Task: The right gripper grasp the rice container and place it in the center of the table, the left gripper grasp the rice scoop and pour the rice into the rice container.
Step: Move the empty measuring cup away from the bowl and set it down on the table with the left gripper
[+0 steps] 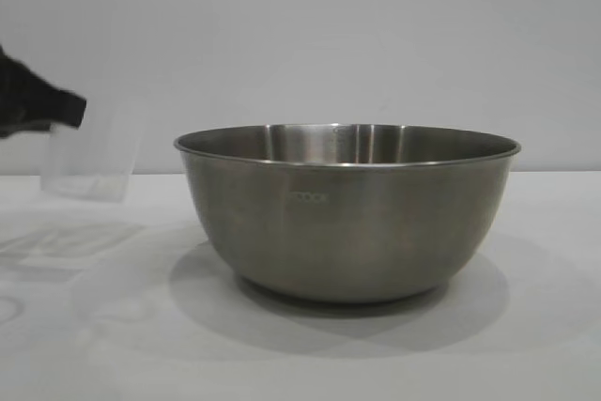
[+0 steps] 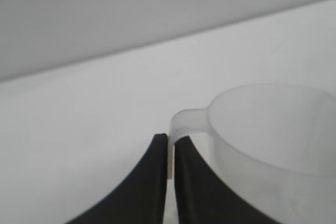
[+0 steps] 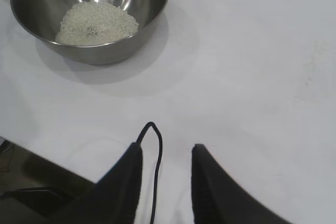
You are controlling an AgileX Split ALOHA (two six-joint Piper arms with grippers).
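The steel rice container [image 1: 347,208] stands upright in the middle of the white table [image 1: 526,345]. The right wrist view shows it [image 3: 131,19] with a heap of rice [image 3: 97,23] in its bottom. My left gripper [image 2: 171,142] is shut on the loop handle of the clear rice scoop [image 2: 273,129]. It holds the scoop [image 1: 89,161] at the exterior view's far left, apart from the container and a little above the table; the gripper [image 1: 70,110] shows there as a black shape. The scoop looks empty. My right gripper [image 3: 167,153] is open and empty over bare table, well away from the container.
The table's near edge and a dark area below it [image 3: 31,182] show beside the right gripper. A plain grey wall [image 1: 376,44] stands behind the table. Faint reflections lie on the tabletop under the scoop [image 1: 66,241].
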